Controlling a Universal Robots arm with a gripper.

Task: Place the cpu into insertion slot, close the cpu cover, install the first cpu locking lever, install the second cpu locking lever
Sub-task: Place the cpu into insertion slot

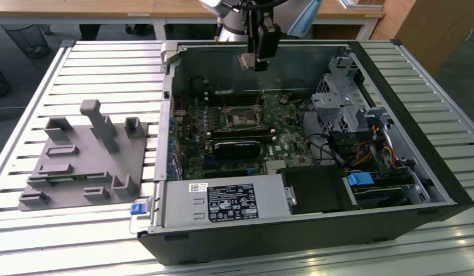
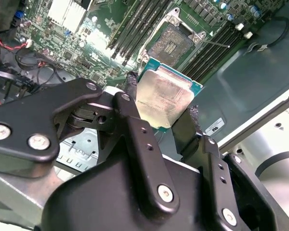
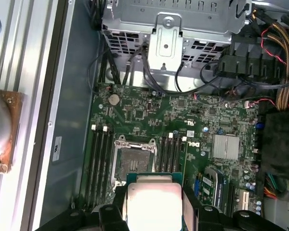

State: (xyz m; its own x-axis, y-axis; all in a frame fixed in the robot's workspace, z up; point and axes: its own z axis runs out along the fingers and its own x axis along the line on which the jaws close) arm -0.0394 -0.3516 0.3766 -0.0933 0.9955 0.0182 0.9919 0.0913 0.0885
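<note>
A slatted metal desk [image 1: 106, 57] carries a black computer case [image 1: 298, 241] lying on its side with the top open. A grey plastic fixture [image 1: 83, 155] with upright posts sits on the desk toward the exterior view's left, apart from the case.

Inside the case, a green motherboard [image 1: 283, 129] covers the floor. A silver power supply [image 1: 221, 201] fills the near side. A metal drive cage [image 1: 337, 109] with loose cables stands toward the exterior view's right.

The robot arm [image 1: 237, 17] reaches in from the far side. Its gripper [image 1: 256, 57] hangs above the far part of the case, higher than the case rim, with open air all round it.

The insertion slot [image 1: 241, 117] is a small square socket with a silver rim, about mid-board, nearer the camera than the gripper and well below it. In the first wrist view, the slot [image 3: 135, 161] has rows of long narrow memory slots [image 3: 100, 159] close on two opposite sides. Its dark centre lies bare.

The gripper [image 2: 164, 101] is clamped on the cpu [image 2: 159, 94], with one black finger [image 2: 130, 84] on each of two opposite edges. The cpu is a flat square chip with a silvery-beige face and a green border. It is held clear of the board and touches only the fingers. In the first wrist view, the cpu [image 3: 154, 202] overlaps one edge of the slot's rim but is not centred over it.
</note>
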